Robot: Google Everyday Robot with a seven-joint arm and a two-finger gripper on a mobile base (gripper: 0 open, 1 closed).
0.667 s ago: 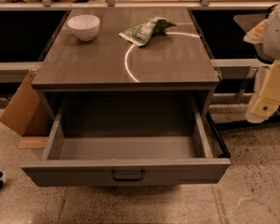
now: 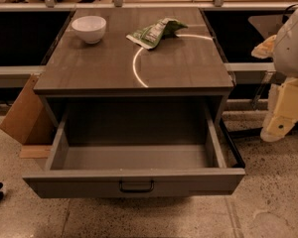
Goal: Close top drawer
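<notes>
Claw (image 2: 274,129) hangs on the right, near the top drawer (image 2: 188,181) but apart from it; it is spread wide. The top drawer is pulled far out, under the surface (image 2: 184,68).

The top drawer (image 2: 134,175) juts out below the surface (image 2: 188,68). On the surface, a bowl (image 2: 89,29) sits back left, with a snack packet (image 2: 154,32) to its right. The gripper (image 2: 277,123) hangs right of the drawer.

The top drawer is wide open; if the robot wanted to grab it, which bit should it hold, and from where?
The small black loop handle at the centre of the top drawer's flat front, approached from the front. Its bar runs level and stands proud, so the jaws could close above and below it. The gripper hangs to the right of the cabinet, apart from the drawer.
</notes>
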